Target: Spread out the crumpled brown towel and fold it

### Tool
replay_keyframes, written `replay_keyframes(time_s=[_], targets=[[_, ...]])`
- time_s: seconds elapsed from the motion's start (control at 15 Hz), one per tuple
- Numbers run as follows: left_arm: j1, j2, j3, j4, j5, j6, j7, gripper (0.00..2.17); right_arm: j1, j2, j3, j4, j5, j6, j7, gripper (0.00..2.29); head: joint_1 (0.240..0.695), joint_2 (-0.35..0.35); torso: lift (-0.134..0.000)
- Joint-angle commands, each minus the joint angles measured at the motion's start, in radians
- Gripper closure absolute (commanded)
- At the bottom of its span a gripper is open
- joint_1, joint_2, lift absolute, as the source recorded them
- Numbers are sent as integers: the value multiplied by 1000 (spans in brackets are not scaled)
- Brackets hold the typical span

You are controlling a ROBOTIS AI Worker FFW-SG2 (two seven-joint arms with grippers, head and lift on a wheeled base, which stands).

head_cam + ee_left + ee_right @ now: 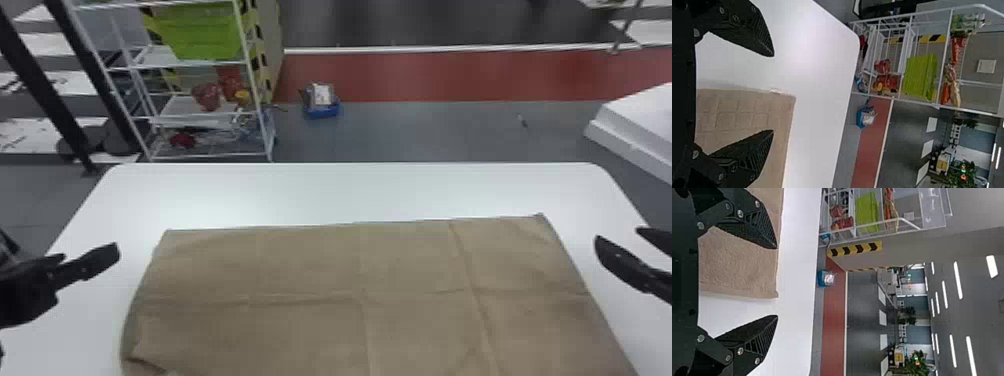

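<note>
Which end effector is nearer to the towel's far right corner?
The right. The right end effector is just right of that corner of the towel; the left end effector is out past its left side.

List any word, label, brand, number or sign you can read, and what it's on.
None readable.
Brown towel, white table: no print seen.
White panels left of the rack: dark marks, unreadable.
Pale sheet beyond the rack: too small.
Distant yellow panel: too small.

Left tool (91, 252) spread near brown towel (752, 111), white table (817, 58), green bin (918, 76) on rack (945, 56)
</note>
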Motion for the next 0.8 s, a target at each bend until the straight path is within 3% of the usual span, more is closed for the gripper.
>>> replay_keyframes(time_s=[0.0,0.13,0.2,0.33,0.47,0.73], targets=[[65,-22,45,-42,75,47,-13,90,92,0,-25,-65,-69,-33,25,664,695,81,-124],[94,-42,62,-58,105,50,-17,110,116,-2,-31,-87,-56,1,42,1602,695,83,-124],[108,-56,66,-70,113,47,-25,110,121,-2,-31,-87,-43,29,65,1777,695,82,-124],[137,-79,62,-81,136,44,-45,117,162,-9,-31,-87,-14,38,80,1855,695,77,-124],[177,-79,48,-88,141,47,-45,397,190,-13,-31,-82,-3,38,90,1855,695,54,-124],[241,-77,26,-110,127,105,-31,1426,210,-20,-31,-88,-3,68,111,1855,695,28,-124]])
